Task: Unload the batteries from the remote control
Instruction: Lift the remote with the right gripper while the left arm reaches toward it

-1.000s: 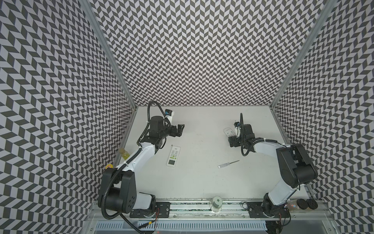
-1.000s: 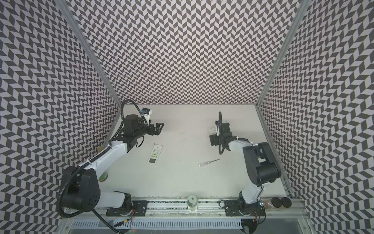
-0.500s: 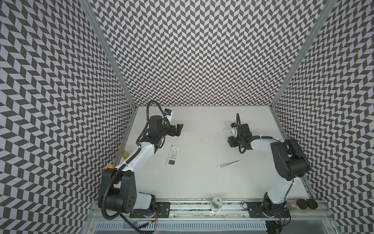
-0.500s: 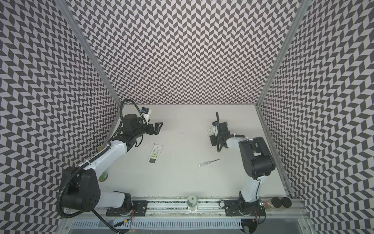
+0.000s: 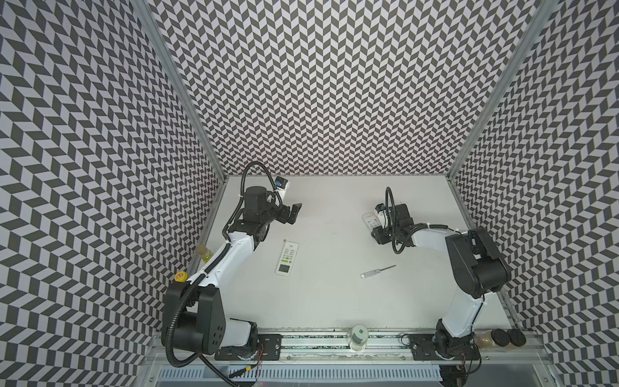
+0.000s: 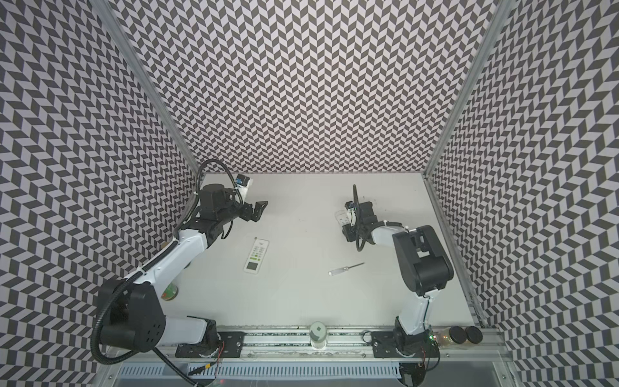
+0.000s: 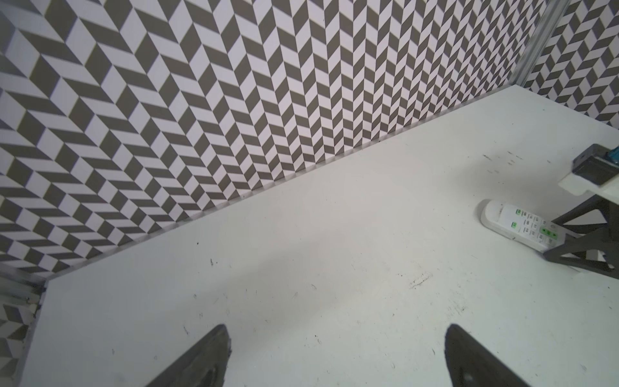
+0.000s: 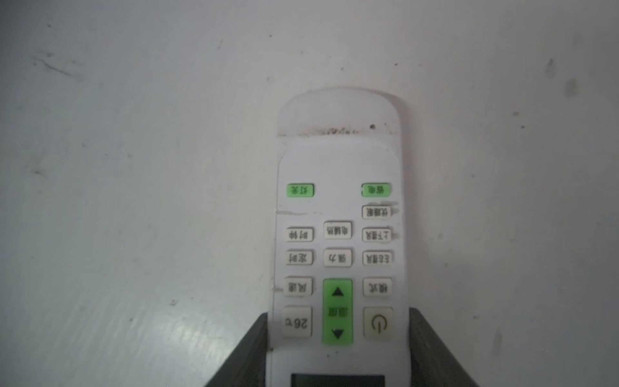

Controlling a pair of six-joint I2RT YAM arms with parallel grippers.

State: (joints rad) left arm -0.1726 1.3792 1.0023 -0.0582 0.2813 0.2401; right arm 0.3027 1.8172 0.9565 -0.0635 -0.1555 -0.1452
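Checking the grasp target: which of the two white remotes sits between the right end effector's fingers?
The far-right remote: the right end effector touches both its sides. The other remote lies free, left of centre.

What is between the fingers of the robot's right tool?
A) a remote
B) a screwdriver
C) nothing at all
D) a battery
A: the right wrist view shows the remote, buttons up, between the fingers of the right tool, while the screwdriver lies apart from it.
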